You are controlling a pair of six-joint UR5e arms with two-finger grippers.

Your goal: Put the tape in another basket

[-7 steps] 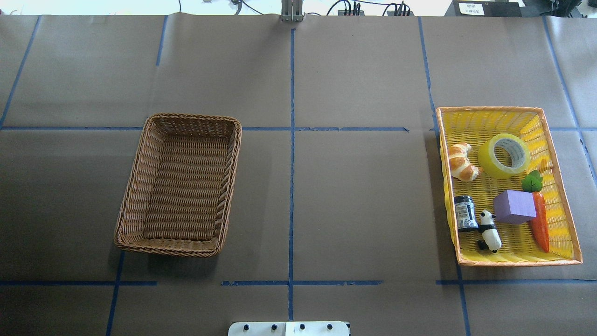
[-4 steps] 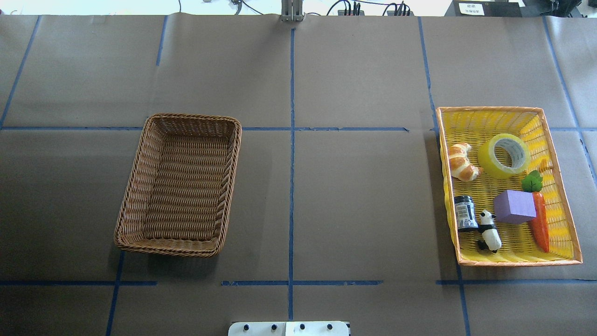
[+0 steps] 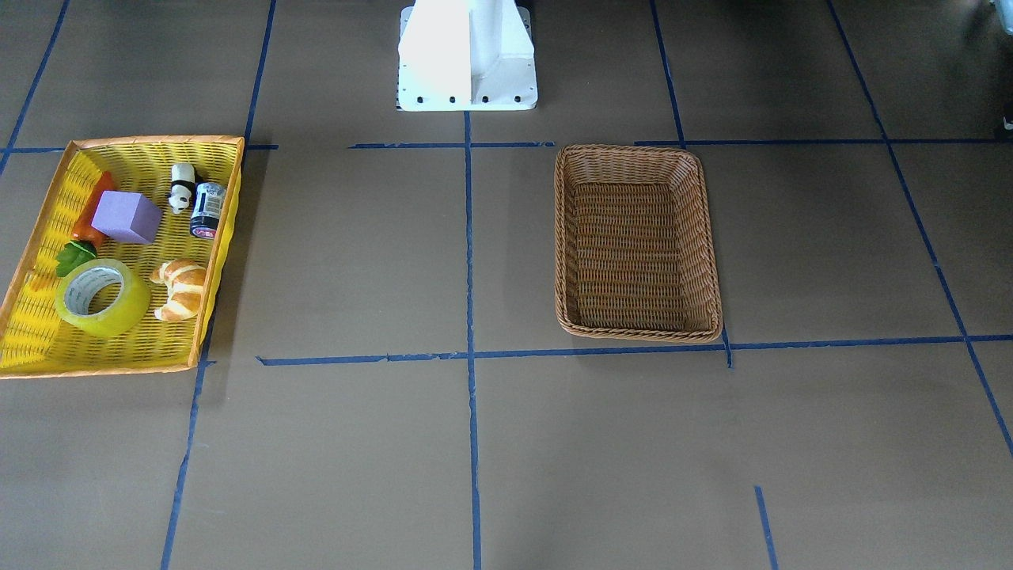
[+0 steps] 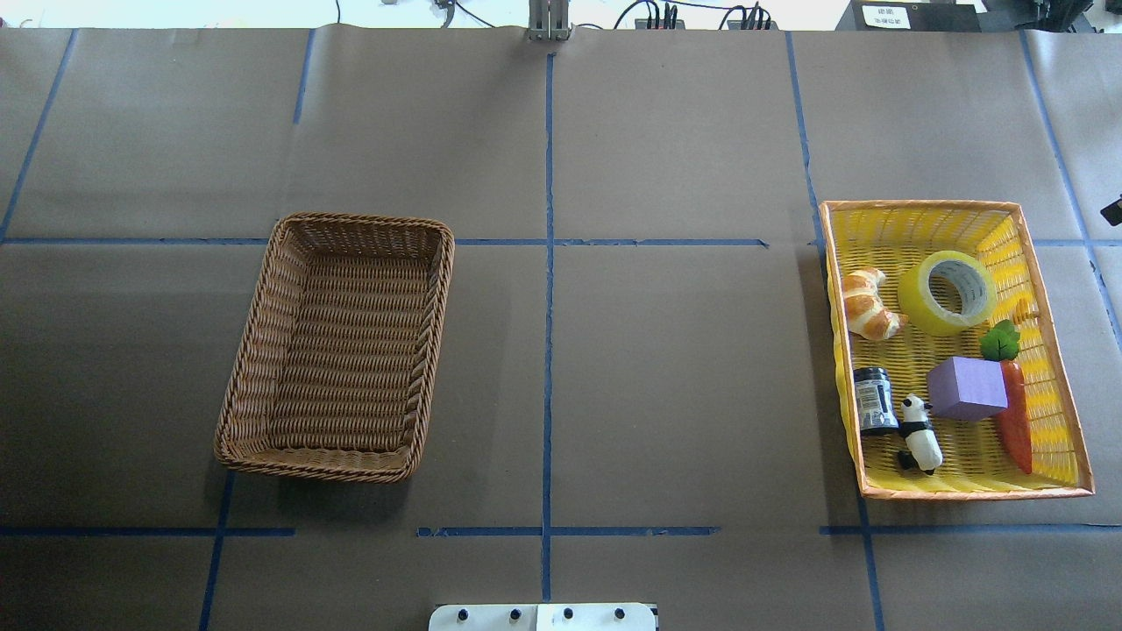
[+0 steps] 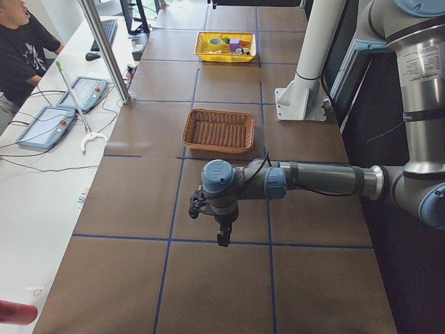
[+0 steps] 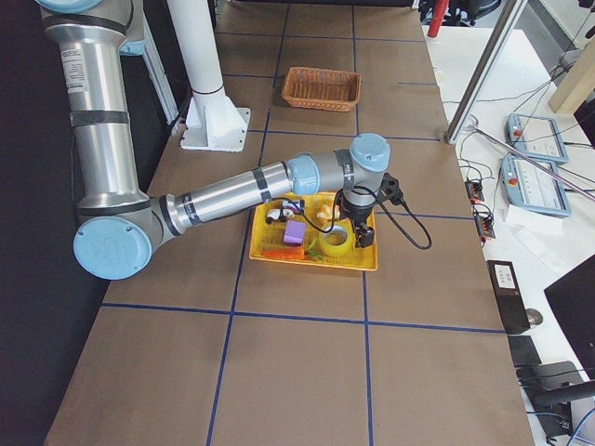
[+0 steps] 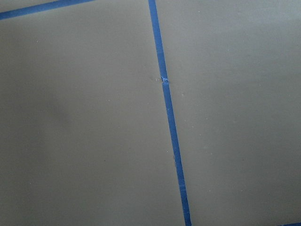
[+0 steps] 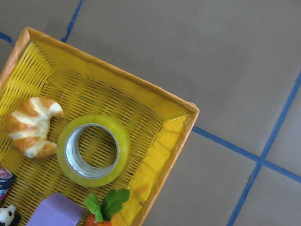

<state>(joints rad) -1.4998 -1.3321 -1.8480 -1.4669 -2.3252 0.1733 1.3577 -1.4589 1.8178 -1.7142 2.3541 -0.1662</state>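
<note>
The brown paper-covered table (image 4: pixel 666 394), gridded with blue lines, fills the overhead view. At its right the bright yellow basket (image 4: pixel 912 237), stiff open weave with an orange rim, holds everything loose. Left of centre stands the basket (image 4: pixel 342 350) of brown wicker, rectangular with rounded corners and a braided rim, nothing in it.

The right arm (image 6: pixel 242 190) is much the nearer. In the exterior right view it stretches across to the yellow basket at frame centre, and its wrist hangs over the end where the tape lies. The left arm (image 5: pixel 313 181) hangs over bare table in the foreground of the exterior left view, with the wicker basket between it and the tape. Both arms' jaws show only in these side views, and both are open.

The tape (image 8: pixel 93 150) sits in the upper half of the yellow basket overhead, between the croissant (image 4: pixel 868 305) and the right wall. In the right wrist view it is lower left of centre. The wrist probably needs to shift that way before descending. The roll lies roughly on its flat face, hole upward, so it has no long axis in plan. A grip across the glossy translucent wall and white printed core looks sensible.

Below it are a matte purple block (image 4: pixel 967 388), a carrot (image 4: pixel 1015 421), a dark jar (image 4: pixel 874 400) and a small panda (image 4: pixel 918 434).
</note>
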